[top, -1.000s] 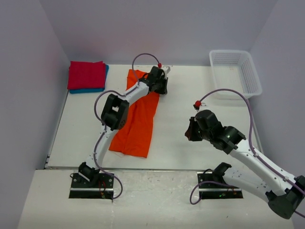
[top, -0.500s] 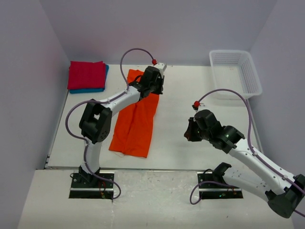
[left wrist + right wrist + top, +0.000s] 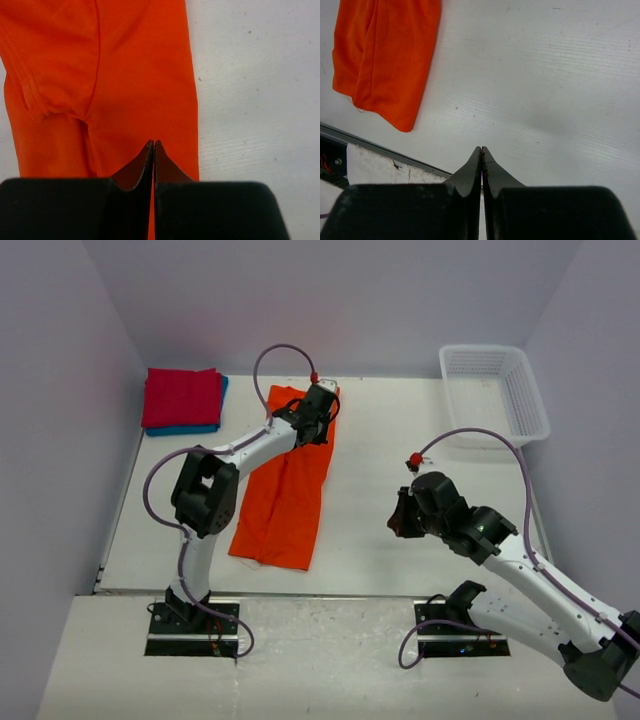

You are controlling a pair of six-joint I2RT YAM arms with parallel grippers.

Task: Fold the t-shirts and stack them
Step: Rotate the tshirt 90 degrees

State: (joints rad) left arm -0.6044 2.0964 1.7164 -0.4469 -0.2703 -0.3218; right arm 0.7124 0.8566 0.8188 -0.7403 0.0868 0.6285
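The orange shirt (image 3: 285, 490) lies half folded. The left gripper (image 3: 153, 143), clenched empty, hangs over its far end (the right gripper (image 3: 481, 149) clenched too); likely next, open and pinch.

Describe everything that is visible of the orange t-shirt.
The orange t-shirt is soft, plain, bright cloth, folded lengthwise into a long narrow strip; a stitched sleeve hem shows in the left wrist view. It lies flat on the white table, slanting from the near edge toward the back. The closed left end effector is over its far end; whether it touches the cloth is unclear.
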